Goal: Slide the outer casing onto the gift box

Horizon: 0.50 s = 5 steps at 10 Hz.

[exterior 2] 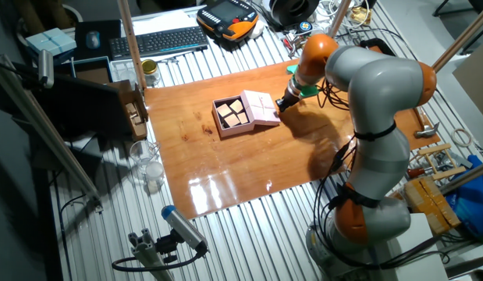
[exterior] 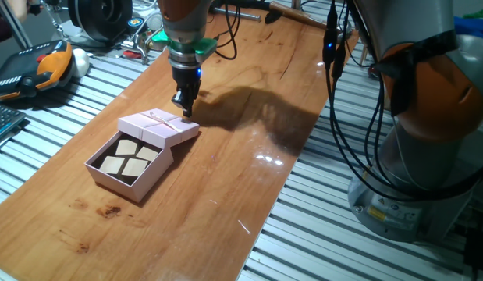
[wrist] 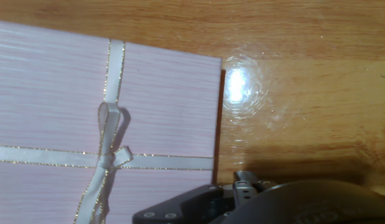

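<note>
Honestly can't read a single word, brand or number anywhere; the sticker on the robot base point(exterior: 381, 212) is just a pale blur; the keyboard point(exterior 2: 158, 40) keys are way too small to make out.

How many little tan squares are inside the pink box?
4 show in the gift box: near-left, near-right, far-left, far-right. The outer casing overlaps the box's far edge, so more might hide underneath it.
</note>
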### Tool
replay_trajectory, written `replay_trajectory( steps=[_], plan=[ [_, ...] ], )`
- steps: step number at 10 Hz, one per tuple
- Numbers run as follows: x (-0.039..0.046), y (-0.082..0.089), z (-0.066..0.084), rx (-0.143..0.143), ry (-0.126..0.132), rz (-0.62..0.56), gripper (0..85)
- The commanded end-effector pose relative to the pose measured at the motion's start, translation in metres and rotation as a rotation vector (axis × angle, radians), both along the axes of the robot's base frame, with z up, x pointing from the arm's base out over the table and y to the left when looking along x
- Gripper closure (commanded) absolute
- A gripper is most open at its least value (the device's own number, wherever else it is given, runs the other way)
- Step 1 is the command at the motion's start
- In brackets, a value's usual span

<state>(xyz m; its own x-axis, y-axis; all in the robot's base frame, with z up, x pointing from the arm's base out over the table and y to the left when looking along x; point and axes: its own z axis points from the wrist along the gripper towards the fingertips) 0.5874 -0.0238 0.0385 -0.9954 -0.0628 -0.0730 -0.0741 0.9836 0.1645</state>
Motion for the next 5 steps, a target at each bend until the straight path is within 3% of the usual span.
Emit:
replay_trajectory(
  steps=[1, 5],
  plan=[
    [-0.0003, 0.001, -0.0011, 0.005, -0.001, -0.002, 85.0],
    [-0.0009, 0.0044, -0.0046, 0.022, -0.008, -0.006, 85.0]
  ],
)
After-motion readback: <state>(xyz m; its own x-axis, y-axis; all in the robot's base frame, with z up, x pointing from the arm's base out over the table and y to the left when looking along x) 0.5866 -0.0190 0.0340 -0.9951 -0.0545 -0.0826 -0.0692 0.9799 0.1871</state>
